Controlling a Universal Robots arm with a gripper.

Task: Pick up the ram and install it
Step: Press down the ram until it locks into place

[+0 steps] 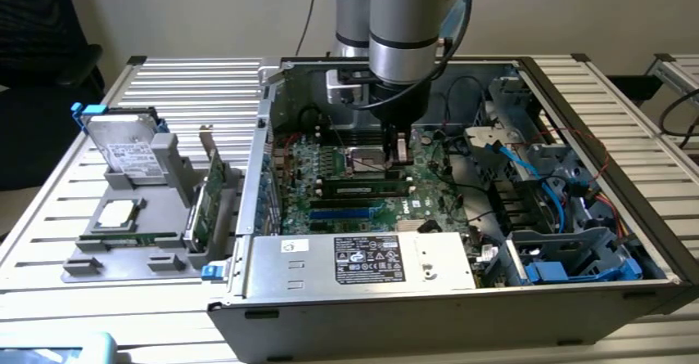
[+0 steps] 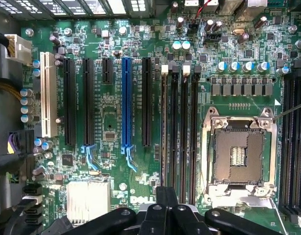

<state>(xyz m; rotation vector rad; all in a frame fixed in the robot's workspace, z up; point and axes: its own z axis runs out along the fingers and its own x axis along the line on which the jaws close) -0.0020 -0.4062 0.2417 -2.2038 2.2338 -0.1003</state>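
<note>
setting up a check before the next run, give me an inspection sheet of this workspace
surface: slatted metal table carrying an open computer case and a grey fixture
job's things: ram lies along the motherboard's memory slots; whether it is fully seated cannot be told
clutter: hard drive, processor chip, thin green board strip and expansion card, all in the fixture
grippers: end effector shut, holding nothing, low over the motherboard beside the processor socket
cables: blue cables and black cables inside the case, on the exterior view's right
surroundings: second slatted table on the exterior view's right
</note>
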